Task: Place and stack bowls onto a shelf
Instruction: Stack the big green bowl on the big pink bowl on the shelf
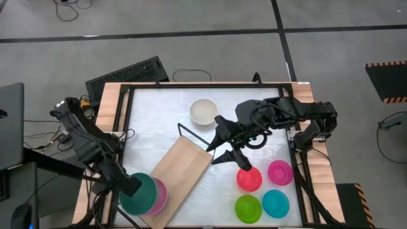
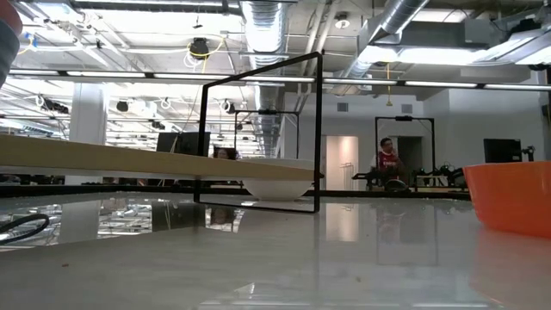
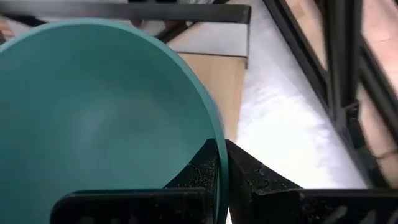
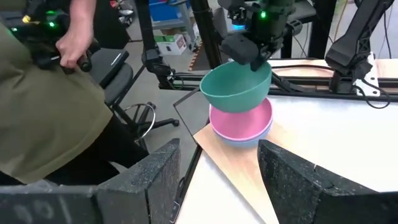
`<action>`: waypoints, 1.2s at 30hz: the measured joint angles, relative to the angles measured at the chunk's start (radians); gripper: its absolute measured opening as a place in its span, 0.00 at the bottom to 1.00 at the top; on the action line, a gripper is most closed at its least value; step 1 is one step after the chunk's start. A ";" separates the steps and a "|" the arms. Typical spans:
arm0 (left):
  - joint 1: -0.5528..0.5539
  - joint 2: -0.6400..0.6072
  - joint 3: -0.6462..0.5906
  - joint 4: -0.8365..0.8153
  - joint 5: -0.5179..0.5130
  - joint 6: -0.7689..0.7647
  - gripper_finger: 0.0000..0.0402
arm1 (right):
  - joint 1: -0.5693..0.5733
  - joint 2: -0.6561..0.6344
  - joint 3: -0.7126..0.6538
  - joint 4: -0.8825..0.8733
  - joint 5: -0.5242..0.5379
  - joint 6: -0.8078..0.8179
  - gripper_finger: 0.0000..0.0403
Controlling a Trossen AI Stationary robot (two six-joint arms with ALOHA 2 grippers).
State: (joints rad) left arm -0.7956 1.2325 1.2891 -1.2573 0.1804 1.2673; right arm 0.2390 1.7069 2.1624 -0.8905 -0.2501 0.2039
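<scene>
The dark green bowl (image 1: 141,194) is in my left gripper (image 1: 132,185), over the light pink bowl (image 1: 159,196) at the near end of the wooden shelf board (image 1: 181,168). The right wrist view shows the green bowl (image 4: 236,87) tilted, its bottom dipping inside the pink bowl's rim (image 4: 242,124); whether they touch is unclear. A paler bowl edge (image 4: 239,142) shows under the pink one. My right gripper (image 1: 216,154) is open, hovering by the board's far end. The cream-white bowl (image 1: 203,111) sits on the table behind the shelf's wire frame (image 1: 191,135). My left gripper pinches the green bowl's rim (image 3: 219,163), with one finger (image 3: 198,171) inside the bowl and the other finger (image 3: 249,174) outside. It comes from above, slanting down (image 4: 249,50). The bowl hangs tilted under the fingers, above the pink bowl.
Red (image 1: 249,179), magenta (image 1: 280,172), lime green (image 1: 248,208) and cyan (image 1: 275,202) bowls sit on the table's near right. A black frame (image 1: 210,86) edges the table. A person in olive clothing (image 4: 56,106) stands beside the table. White tabletop (image 1: 159,121) lies bare at the far left.
</scene>
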 joint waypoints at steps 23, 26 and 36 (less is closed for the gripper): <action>0.118 -0.005 -0.173 0.145 0.163 0.064 0.01 | 0.000 0.000 0.000 -0.053 -0.001 -0.001 0.59; 0.118 -0.004 -0.174 0.160 0.134 0.055 0.04 | 0.000 0.000 0.000 -0.053 -0.001 -0.001 0.59; 0.118 -0.004 -0.148 0.129 0.152 0.002 0.24 | 0.000 0.000 0.000 -0.053 -0.002 -0.001 0.59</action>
State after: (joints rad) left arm -0.6781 1.2282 1.1411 -1.1281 0.3321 1.2697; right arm 0.2394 1.7073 2.1624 -0.9432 -0.2516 0.2031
